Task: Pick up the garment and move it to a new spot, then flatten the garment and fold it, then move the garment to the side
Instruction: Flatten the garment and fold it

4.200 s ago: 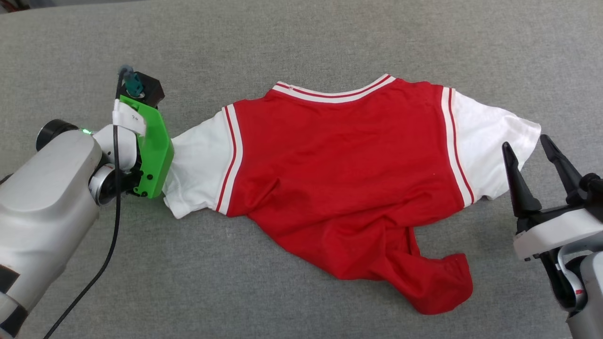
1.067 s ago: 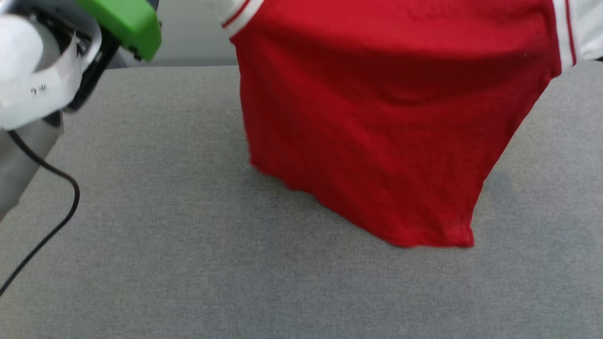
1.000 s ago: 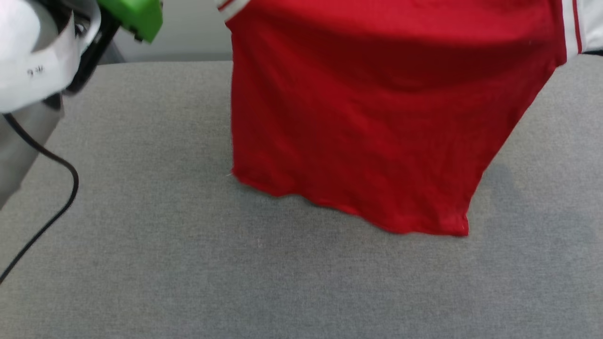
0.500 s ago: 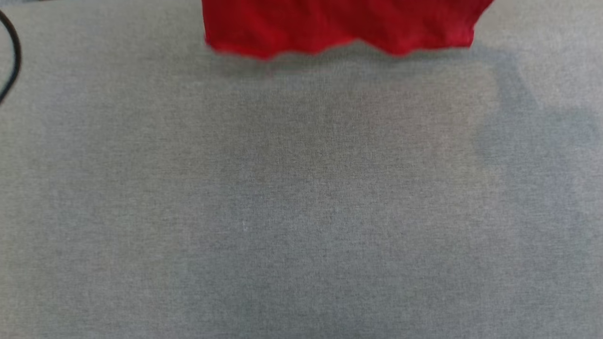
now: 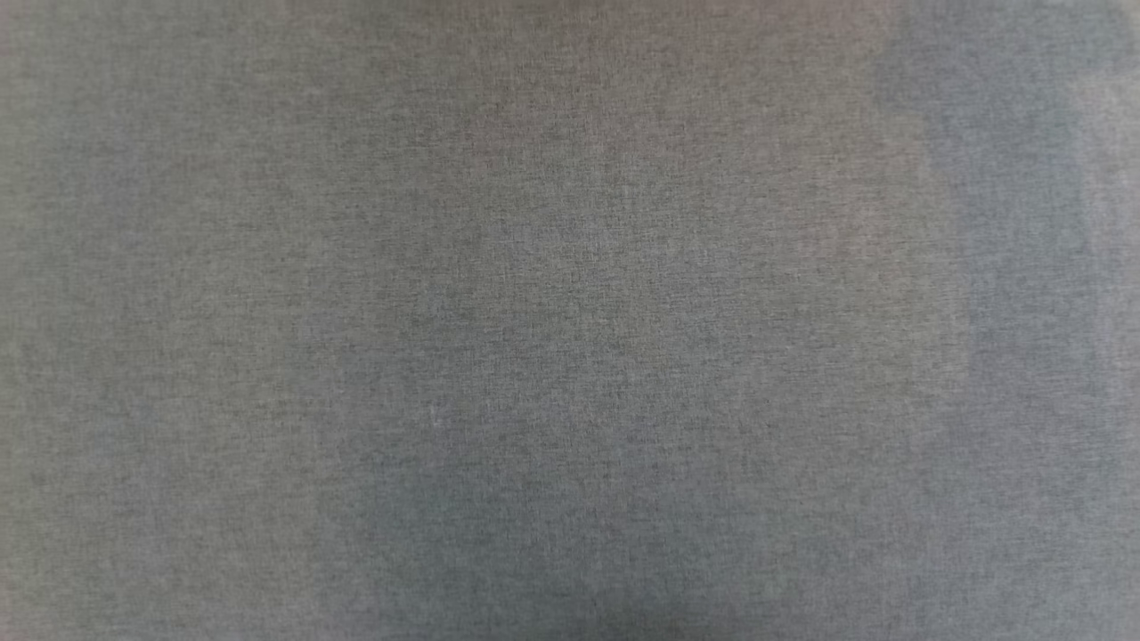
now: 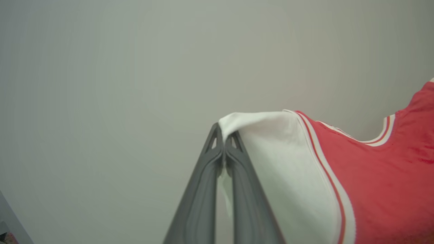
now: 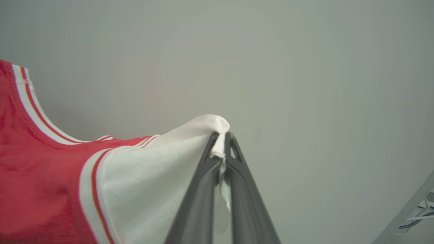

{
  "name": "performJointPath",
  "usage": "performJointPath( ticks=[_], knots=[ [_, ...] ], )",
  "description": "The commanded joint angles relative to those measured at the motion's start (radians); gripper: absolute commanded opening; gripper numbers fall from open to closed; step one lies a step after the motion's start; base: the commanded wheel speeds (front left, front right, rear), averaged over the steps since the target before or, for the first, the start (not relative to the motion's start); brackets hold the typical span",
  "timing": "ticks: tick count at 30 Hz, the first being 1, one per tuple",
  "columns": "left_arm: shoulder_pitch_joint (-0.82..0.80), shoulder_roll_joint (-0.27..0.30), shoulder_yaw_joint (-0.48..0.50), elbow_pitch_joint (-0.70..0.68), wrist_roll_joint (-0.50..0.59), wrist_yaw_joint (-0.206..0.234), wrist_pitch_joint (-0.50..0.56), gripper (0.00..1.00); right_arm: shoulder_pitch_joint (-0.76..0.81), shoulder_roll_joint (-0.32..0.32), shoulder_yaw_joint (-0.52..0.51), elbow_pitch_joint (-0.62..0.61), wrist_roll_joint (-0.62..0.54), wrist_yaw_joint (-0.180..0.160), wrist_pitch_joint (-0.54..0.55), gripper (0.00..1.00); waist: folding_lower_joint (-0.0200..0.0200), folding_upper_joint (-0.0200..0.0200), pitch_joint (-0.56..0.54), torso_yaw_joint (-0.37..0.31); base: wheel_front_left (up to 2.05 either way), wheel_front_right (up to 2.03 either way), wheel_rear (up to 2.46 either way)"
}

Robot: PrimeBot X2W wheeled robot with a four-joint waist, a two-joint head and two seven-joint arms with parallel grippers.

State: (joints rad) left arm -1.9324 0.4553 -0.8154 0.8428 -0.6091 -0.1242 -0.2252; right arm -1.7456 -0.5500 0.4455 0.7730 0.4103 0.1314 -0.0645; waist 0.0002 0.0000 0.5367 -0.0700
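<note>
The garment (image 6: pixel 373 176) is a red shirt with white sleeves and red-and-white striped trim, held up in the air in front of a pale wall. In the left wrist view my left gripper (image 6: pixel 223 137) is shut on the edge of one white sleeve. In the right wrist view my right gripper (image 7: pixel 221 137) is shut on the edge of the other white sleeve of the garment (image 7: pixel 40 183). The cloth stretches between the two grips, its collar sagging in the middle. Its lettering face is hidden.
In the head view the grey fabric table top (image 5: pixel 570 320) lies below, with soft shadows across it. A pale wall (image 6: pixel 135 67) stands behind the raised shirt. A grey frame with cables (image 7: pixel 413 210) sits at the right wrist view's lower right corner.
Both grippers have lifted the garment by its sleeves off the table. Its red hem has risen out of the top of the head view, which has shifted too.
</note>
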Motion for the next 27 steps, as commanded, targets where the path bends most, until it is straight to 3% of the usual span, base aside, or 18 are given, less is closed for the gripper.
performJointPath(
  ticks=[1, 8, 14, 18, 27],
  knots=[
    [0.008, -0.009, -0.009, 0.015, -0.014, -0.004, -0.012, 0.00, -0.007, 0.009, 0.022, 0.021, 0.012, -0.001, -0.020, 0.00, -0.0002, 0.0000, 0.024, -0.001, 0.00, 0.00, 0.00],
    [0.120, -0.001, -0.033, 0.027, -0.057, -0.006, -0.033, 0.00, 0.092, 0.035, 0.127, 0.069, 0.082, -0.001, -0.098, 0.00, -0.0002, 0.0000, 0.009, -0.005, 0.00, 0.00, 0.00],
    [0.299, 0.071, 0.004, -0.085, -0.072, -0.006, -0.036, 0.00, 0.223, 0.032, 0.207, 0.048, 0.167, -0.001, -0.148, 0.00, -0.0002, 0.0000, -0.042, -0.001, 0.00, 0.00, 0.00],
    [0.489, 0.110, 0.053, -0.181, -0.079, 0.003, -0.036, 0.00, 0.342, 0.015, 0.262, 0.014, 0.220, -0.001, -0.167, 0.00, -0.0002, 0.0000, -0.097, 0.007, 0.00, 0.00, 0.00],
    [0.988, 0.165, 0.135, -0.388, -0.114, 0.084, -0.036, 0.00, 0.668, -0.036, 0.366, -0.107, 0.326, -0.001, -0.183, 0.00, -0.0002, 0.0000, -0.235, 0.010, 0.00, 0.00, 0.00]
  ],
)
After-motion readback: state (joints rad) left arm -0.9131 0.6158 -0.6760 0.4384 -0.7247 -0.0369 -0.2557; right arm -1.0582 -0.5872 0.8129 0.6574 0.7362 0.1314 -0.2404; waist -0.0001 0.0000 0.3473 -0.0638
